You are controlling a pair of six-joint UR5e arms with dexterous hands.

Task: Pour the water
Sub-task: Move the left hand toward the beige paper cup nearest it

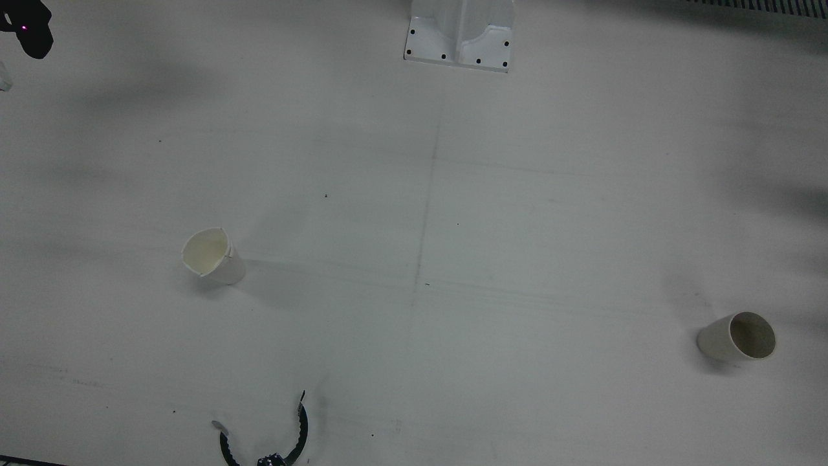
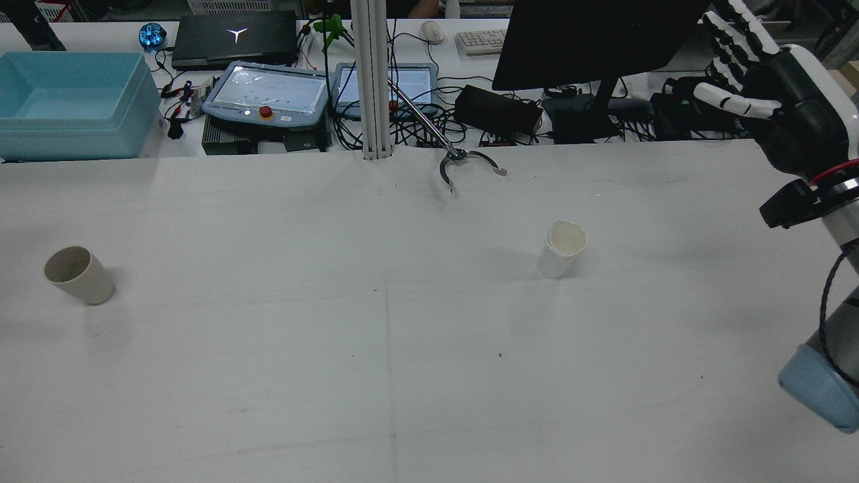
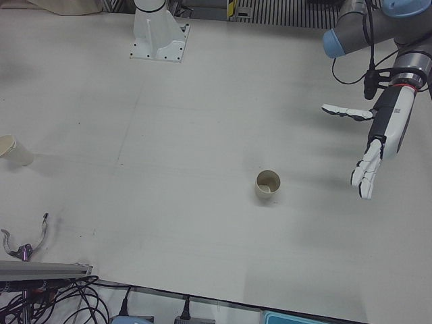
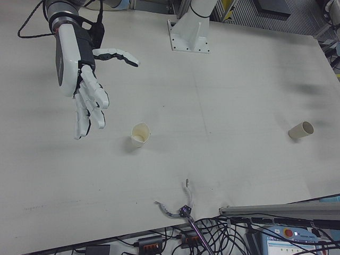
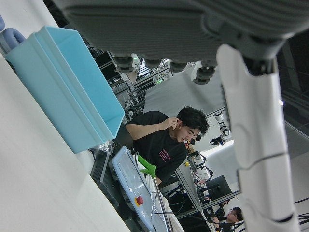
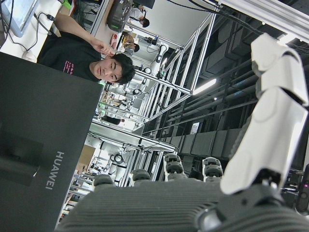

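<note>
A white paper cup [image 1: 213, 257] with a dented rim stands upright on the robot's right half of the table; it also shows in the rear view [image 2: 562, 248] and the right-front view [image 4: 140, 134]. A beige cup [image 1: 737, 336] stands on the left half, also in the left-front view [image 3: 267, 185] and the rear view [image 2: 78, 275]. My right hand [image 4: 79, 79] is open and empty, raised above the table, well apart from the white cup. My left hand [image 3: 381, 142] is open and empty, raised, apart from the beige cup. I cannot see water in either cup.
A black grabber claw [image 1: 265, 433] lies at the operators' edge of the table. An arm pedestal [image 1: 460, 35] stands at the robot's edge. Beyond the table are a blue bin [image 2: 67, 104], teach pendants [image 2: 268, 94] and a monitor [image 2: 597, 40].
</note>
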